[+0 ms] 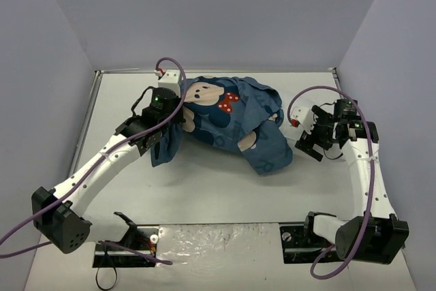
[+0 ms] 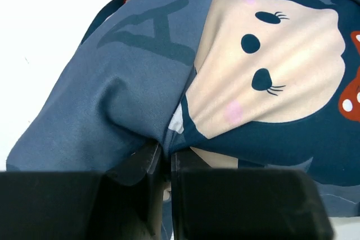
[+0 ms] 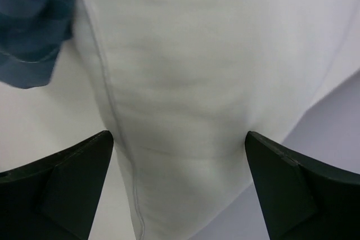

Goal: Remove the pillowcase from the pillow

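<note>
The dark-blue pillowcase [image 1: 231, 124] with cartoon mouse faces lies bunched over the pillow in the middle of the table. My left gripper [image 1: 176, 115] is at its left end, shut on a pinched fold of the cloth [image 2: 165, 149]. In the left wrist view the cover [image 2: 140, 71] fills much of the frame. My right gripper [image 1: 298, 140] is at the right end and stands open. Its fingertips [image 3: 84, 155] flank a bare white corner of the pillow [image 3: 185, 82] without pressing it. The pillowcase's hem [image 3: 34, 26] sits bunched at the upper left of that view.
The white table [image 1: 204, 182] has a raised rim at its left edge [image 1: 88, 120] and far edge, with grey walls beyond. Purple cables [image 1: 371, 168] loop along both arms. A crinkled shiny strip [image 1: 218, 240] lies between the arm bases at the near edge.
</note>
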You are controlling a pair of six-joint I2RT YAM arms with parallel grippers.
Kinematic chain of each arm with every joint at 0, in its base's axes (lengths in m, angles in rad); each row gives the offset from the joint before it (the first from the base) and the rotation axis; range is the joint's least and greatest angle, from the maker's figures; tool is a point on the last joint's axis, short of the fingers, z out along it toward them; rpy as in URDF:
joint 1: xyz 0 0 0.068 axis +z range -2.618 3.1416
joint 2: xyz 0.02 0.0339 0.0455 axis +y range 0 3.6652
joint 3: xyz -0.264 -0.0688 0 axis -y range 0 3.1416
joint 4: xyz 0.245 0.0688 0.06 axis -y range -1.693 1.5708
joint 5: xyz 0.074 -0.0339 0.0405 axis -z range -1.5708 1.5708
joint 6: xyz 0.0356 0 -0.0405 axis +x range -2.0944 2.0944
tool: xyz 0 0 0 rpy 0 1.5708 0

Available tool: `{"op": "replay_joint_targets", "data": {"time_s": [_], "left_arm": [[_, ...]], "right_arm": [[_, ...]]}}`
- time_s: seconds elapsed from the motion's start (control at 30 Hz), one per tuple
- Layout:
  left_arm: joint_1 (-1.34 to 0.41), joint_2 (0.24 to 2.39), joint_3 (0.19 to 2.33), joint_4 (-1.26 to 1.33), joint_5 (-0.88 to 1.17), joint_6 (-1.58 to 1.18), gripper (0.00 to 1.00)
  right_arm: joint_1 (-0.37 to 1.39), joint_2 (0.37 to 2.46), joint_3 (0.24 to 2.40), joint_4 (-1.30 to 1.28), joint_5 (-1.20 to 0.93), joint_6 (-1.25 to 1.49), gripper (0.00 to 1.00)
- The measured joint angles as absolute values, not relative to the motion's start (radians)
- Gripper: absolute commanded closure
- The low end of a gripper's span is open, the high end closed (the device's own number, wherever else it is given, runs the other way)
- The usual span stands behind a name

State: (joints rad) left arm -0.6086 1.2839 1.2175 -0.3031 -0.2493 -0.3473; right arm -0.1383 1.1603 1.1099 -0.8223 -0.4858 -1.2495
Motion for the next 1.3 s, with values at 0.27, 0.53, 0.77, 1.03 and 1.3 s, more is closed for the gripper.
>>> {"op": "replay_joint_targets", "data": {"time_s": [0.27, 0.53, 0.77, 1.03, 1.3], "left_arm": [[-0.574, 1.269, 1.217, -0.36, -0.202, -0.403, 0.98], [-0.53, 1.233, 1.216, -0.396, -0.151, -0.431, 0.98], [-0.409, 1.173, 1.205, -0.413, 0.006, -0.462, 0.98], [-0.076, 1.036, 1.164, -0.423, 0.097, -0.476, 0.98], [0.1, 1.017, 1.149, -0.475, 0.211, -0.464, 0.98]], "right_arm": [[-0.106, 1.143, 1.046, -0.576, -0.389, -1.107, 0.0], [-0.018, 1.334, 1.089, -0.549, -0.403, -1.153, 0.74], [-0.154, 1.517, 1.259, -0.509, -0.659, -1.062, 1.0], [-0.349, 1.449, 1.418, -0.558, -0.826, -0.968, 1.0], [-0.38, 1.433, 1.425, -0.619, -0.923, -0.916, 1.0]]}}
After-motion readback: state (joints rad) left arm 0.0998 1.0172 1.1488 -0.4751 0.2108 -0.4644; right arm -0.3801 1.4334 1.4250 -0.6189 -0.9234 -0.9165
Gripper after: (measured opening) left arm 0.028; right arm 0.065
